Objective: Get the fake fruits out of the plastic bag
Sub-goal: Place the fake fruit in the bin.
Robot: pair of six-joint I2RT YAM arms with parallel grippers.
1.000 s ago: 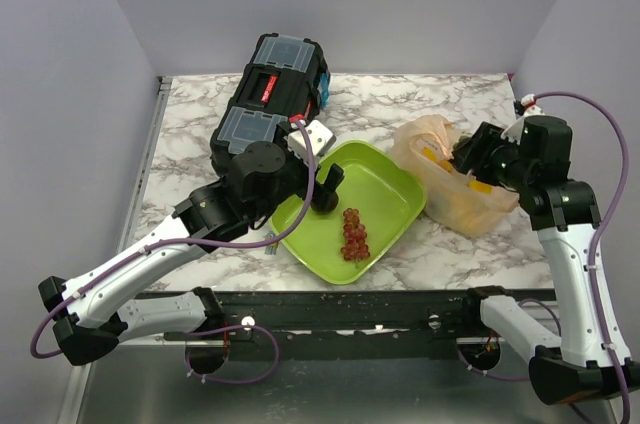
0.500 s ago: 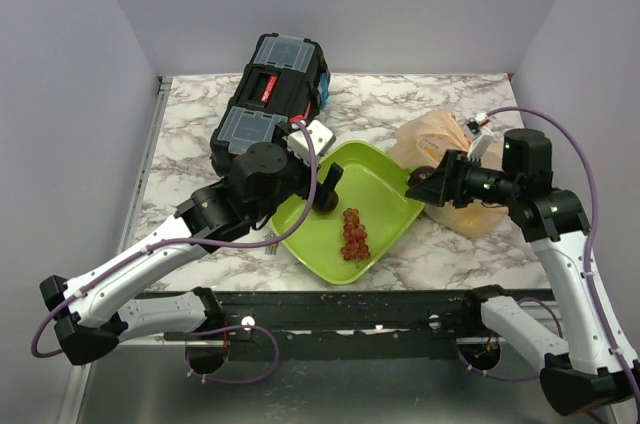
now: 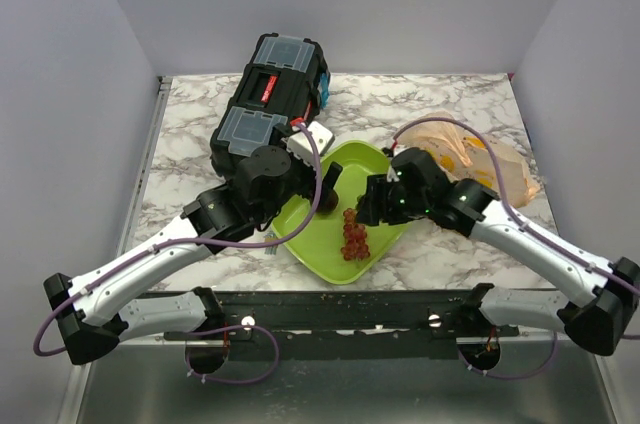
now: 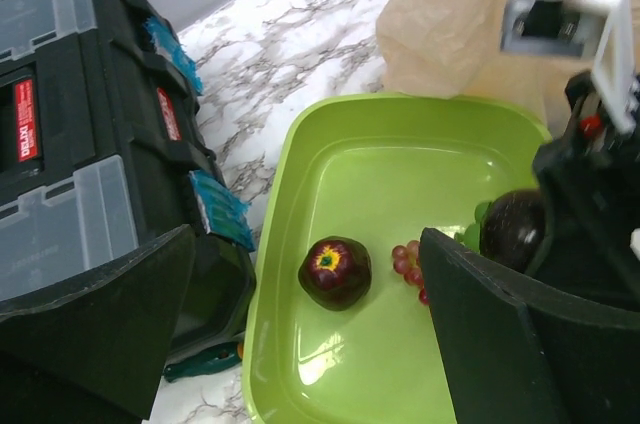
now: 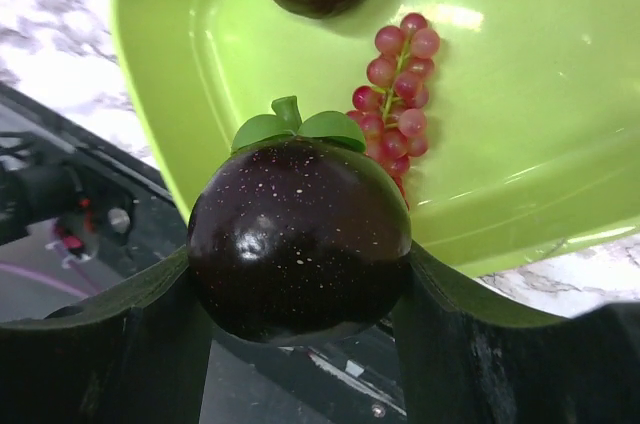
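The dark maroon fruit looks glossy, so likely light, hard and slippery. Your right gripper clamps its widest girth above the green tray, near the grape bunch. Your left gripper hangs wide open and empty.

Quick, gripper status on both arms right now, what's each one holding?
Left gripper: open, holding nothing, over the green tray.
Right gripper: closed on a dark maroon fruit with green leaves.

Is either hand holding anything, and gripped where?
The right hand pinches a dark maroon fruit across its round sides. The left hand is open, holding nothing.
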